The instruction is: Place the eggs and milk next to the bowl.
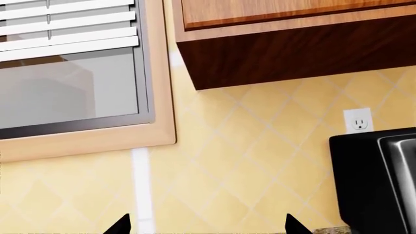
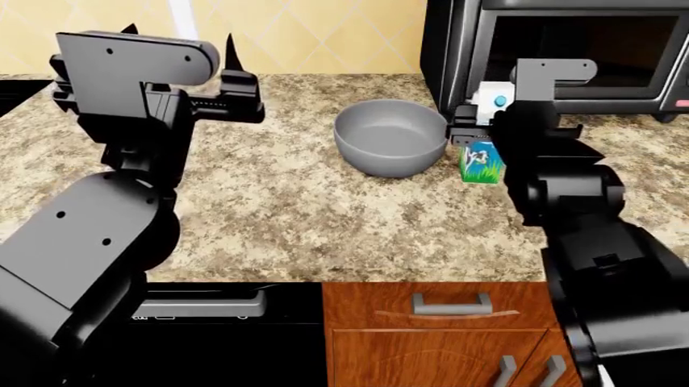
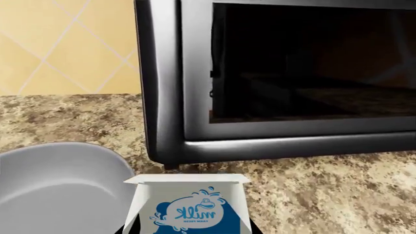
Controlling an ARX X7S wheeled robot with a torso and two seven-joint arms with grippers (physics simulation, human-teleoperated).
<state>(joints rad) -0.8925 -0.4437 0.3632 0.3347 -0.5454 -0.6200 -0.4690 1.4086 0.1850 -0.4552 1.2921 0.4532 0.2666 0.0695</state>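
The grey bowl [image 2: 390,137] stands on the granite counter [image 2: 269,210]; it also shows in the right wrist view [image 3: 58,190]. The milk carton [image 2: 482,161], white-topped with a blue cap, stands upright just right of the bowl, very close to it. My right gripper [image 2: 473,121] is around its upper part. In the right wrist view the carton [image 3: 188,204] fills the space between the dark fingers of my right gripper [image 3: 188,230], which lie against its sides. My left gripper [image 2: 180,36] is raised at the far left, open and empty, and faces the wall [image 1: 208,225]. The eggs are out of view.
A black microwave [image 2: 570,48] stands on the counter right behind the carton and my right arm; it also shows in both wrist views [image 3: 279,73] [image 1: 377,180]. A window [image 1: 71,73], a wall cabinet [image 1: 293,44] and an outlet [image 1: 358,120] are on the tiled wall. Wooden drawers [image 2: 453,322] lie below the counter edge.
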